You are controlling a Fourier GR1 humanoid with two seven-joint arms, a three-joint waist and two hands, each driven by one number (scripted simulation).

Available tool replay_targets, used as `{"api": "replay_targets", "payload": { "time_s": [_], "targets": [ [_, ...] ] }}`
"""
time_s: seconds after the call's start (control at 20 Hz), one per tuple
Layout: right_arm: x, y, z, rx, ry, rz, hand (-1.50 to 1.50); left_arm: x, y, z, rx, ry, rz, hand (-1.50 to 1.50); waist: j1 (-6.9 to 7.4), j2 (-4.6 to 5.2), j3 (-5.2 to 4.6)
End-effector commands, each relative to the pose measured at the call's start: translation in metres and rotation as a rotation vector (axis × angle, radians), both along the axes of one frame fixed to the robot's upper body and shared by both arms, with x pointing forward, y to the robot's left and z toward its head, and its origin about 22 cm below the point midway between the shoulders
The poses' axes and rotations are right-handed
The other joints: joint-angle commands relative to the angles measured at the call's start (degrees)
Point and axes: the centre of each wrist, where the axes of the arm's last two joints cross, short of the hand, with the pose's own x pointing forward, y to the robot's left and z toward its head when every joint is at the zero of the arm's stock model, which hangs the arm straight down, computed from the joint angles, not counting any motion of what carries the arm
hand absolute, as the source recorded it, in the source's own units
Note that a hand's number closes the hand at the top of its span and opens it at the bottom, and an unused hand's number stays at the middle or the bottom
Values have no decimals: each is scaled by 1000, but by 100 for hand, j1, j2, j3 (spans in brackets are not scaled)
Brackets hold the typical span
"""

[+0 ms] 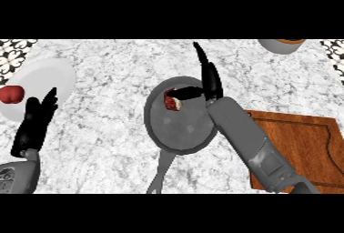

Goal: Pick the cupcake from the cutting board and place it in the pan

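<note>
Marble-veined counter (pixel 107 136), grey-white, wide bare stretches left of and below the pan. Pan (pixel 180 123) round, dull grey metal, handle running toward the near edge. Cupcake (pixel 174 100) at the pan's upper rim, dark red, released, just under the thumb of the open right robot hand (pixel 205 88) with other fingers straight. Board (pixel 302 150) warm wood, rectangular, grooved border, just right of the pan. Left robot hand (pixel 37 120) released, resting, fingers up, overlapping the white plate (pixel 47 77); red apple (pixel 11 94) on it.
</note>
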Motion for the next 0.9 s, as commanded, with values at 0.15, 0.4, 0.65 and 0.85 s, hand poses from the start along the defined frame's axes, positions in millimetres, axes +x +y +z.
{"api": "replay_targets", "payload": {
  "time_s": [0.15, 0.4, 0.65, 0.85],
  "targets": [
    [11, -90, 6, 62, -21, -75, -150, -8, 8, -5, -8, 9, 42, 0, -285, -63, -4],
    [-3, -165, 19, 82, -41, -62, -150, -15, 10, -11, -2, 24, 64, 0, -385, -96, -7],
    [-31, -227, 23, 83, -1, -6, -150, -31, 42, -10, 0, 20, 74, 0, -362, -99, -9],
    [-44, -269, 26, 89, 12, 1, -150, -12, 12, -17, 4, 13, 56, 0, -324, -74, -7]
  ]
}}
